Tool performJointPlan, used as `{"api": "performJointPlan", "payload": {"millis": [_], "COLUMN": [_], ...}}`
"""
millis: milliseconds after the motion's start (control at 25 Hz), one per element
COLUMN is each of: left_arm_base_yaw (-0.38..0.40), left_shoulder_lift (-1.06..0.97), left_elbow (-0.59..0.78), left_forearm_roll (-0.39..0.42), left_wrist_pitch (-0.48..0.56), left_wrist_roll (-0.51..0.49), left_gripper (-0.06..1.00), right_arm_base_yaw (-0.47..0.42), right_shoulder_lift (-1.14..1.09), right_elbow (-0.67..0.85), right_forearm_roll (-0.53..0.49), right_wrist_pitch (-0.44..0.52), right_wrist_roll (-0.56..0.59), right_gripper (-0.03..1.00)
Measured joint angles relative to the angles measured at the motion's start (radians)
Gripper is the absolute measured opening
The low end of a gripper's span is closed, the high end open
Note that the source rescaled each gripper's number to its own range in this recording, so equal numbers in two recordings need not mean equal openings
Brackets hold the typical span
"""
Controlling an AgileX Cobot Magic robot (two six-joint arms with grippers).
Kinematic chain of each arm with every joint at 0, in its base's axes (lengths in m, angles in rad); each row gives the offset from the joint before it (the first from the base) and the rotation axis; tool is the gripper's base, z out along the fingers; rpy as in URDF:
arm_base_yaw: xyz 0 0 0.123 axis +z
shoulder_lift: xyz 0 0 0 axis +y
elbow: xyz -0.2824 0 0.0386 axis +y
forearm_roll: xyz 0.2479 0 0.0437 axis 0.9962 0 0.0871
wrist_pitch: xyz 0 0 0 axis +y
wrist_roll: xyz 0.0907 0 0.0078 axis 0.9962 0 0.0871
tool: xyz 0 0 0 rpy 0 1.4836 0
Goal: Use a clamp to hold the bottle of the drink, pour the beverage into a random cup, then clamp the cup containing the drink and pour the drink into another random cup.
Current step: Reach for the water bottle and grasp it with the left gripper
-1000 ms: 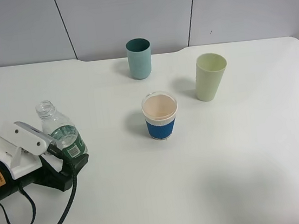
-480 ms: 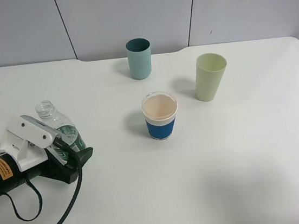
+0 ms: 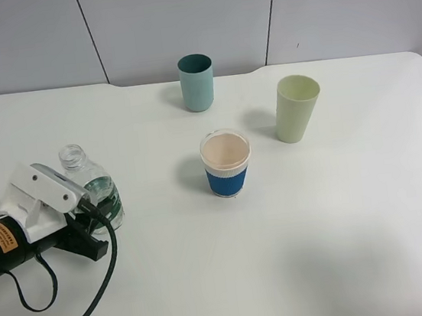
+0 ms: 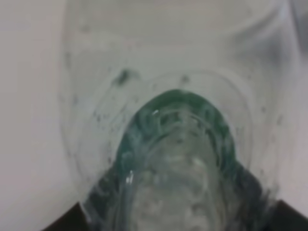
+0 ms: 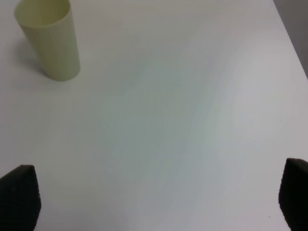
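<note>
Left gripper (image 3: 99,220) is hugging the bottle (image 3: 92,189) low down, bottle's standing upright right between the fingers (image 4: 294,222), long axis crossing them. They're squeezing it now.

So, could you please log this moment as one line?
left end effector: around bottle, gripping it | right end effector: open | upright: teal cup, green cup, blue-sleeved cup

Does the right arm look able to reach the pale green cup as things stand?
Probably yes. The right gripper is open, and its wrist view shows only bare table between it and the upright pale green cup. The arm is outside the high view, so actual reach is uncertain.
</note>
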Motion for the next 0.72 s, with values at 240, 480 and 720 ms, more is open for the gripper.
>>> {"api": "performJointPlan", "payload": {"millis": [240,480,720], "left_arm_base_yaw": [0.000,0.000,0.000], "left_shoulder_lift": [0.000,-0.039,-0.157], "left_elbow": [0.000,0.000,0.000], "left_forearm_roll": [-0.016,-0.036,-0.146], "left_wrist_pitch": [0.000,0.028,0.078], "left_wrist_roll": [0.003,-0.025,-0.114], "left_gripper": [0.00,0.00,0.00], "right_arm_base_yaw": [0.000,0.000,0.000], "right_shoulder_lift": [0.000,0.000,0.000], "right_elbow": [0.000,0.000,0.000], "right_forearm_roll": [0.000,0.000,0.000], "right_wrist_pitch": [0.000,0.000,0.000], "right_wrist_roll": [0.000,0.000,0.000], "right_gripper": [1.00,1.00,1.00]}}
